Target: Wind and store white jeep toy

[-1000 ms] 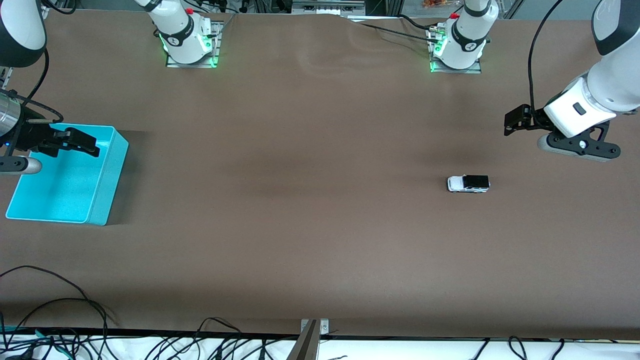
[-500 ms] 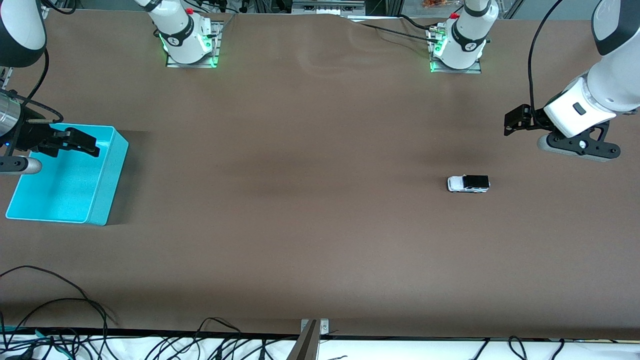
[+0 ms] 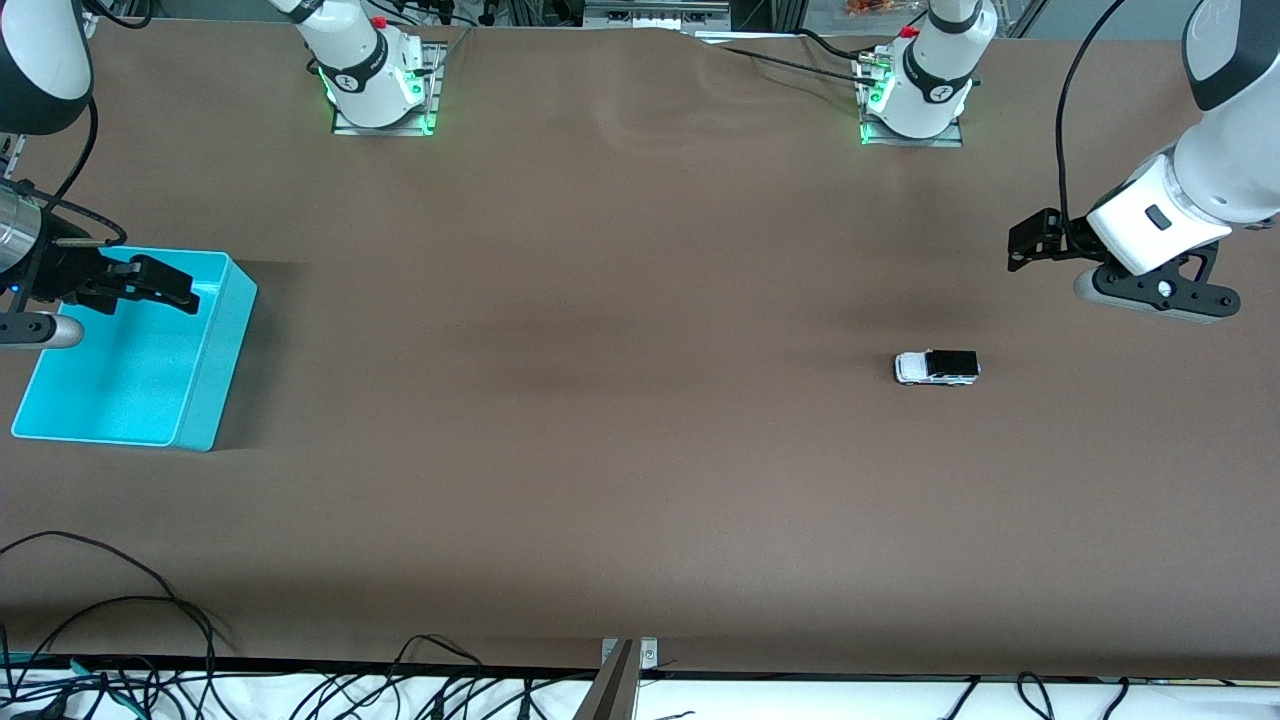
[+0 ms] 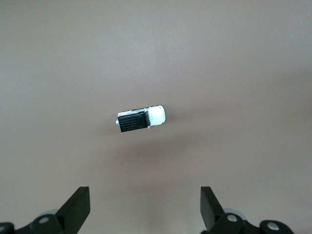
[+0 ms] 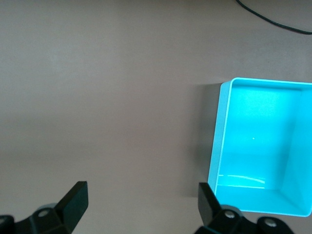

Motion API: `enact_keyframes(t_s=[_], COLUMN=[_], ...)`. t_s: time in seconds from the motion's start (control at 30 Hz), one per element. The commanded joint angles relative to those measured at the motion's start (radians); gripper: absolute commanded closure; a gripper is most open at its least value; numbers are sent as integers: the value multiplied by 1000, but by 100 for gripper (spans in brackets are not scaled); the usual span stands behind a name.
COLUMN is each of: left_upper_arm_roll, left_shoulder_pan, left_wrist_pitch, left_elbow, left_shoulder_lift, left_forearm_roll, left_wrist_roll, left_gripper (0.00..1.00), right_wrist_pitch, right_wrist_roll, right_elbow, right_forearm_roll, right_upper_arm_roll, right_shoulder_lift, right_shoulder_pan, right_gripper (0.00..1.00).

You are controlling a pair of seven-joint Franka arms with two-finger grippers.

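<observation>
The white jeep toy point(image 3: 937, 367), with a black roof, stands on its wheels on the brown table toward the left arm's end. It also shows in the left wrist view point(image 4: 140, 120). My left gripper point(image 3: 1030, 243) hangs open and empty over bare table, apart from the jeep and closer to the left arm's end; its wrist view point(image 4: 145, 195) shows both fingertips wide apart. My right gripper point(image 3: 175, 285) hangs open and empty over the rim of the cyan bin point(image 3: 215, 360) at the right arm's end; its wrist view point(image 5: 142, 191) shows the bin point(image 5: 222, 136) empty.
Both arm bases point(image 3: 378, 85) stand along the table edge farthest from the front camera. Black cables point(image 3: 120, 610) trail along the edge nearest the front camera, beside a small metal bracket point(image 3: 622, 660). A cable point(image 5: 273, 19) lies on the table in the right wrist view.
</observation>
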Motion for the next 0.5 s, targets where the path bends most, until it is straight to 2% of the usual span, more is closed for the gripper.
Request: enact_keyframes(t_s=[0.0,0.47], left_upper_arm_roll=[4,4], left_shoulder_pan=[-2,-3], left_wrist_pitch=[-6,-6], left_elbow=[-10,-10], left_shoulder_lift=[-19,-19], left_forearm_roll=[-12,-12], left_wrist_roll=[17,17], left_gripper=[0,0], right_wrist_pitch=[-7,-6], right_wrist_roll=[-19,-17], right_elbow=[0,3], right_forearm_roll=[15,19], right_upper_arm_roll=[-4,-4], right_shoulder_lift=[-6,-2], right_shoulder_pan=[-2,-4], right_gripper=[0,0])
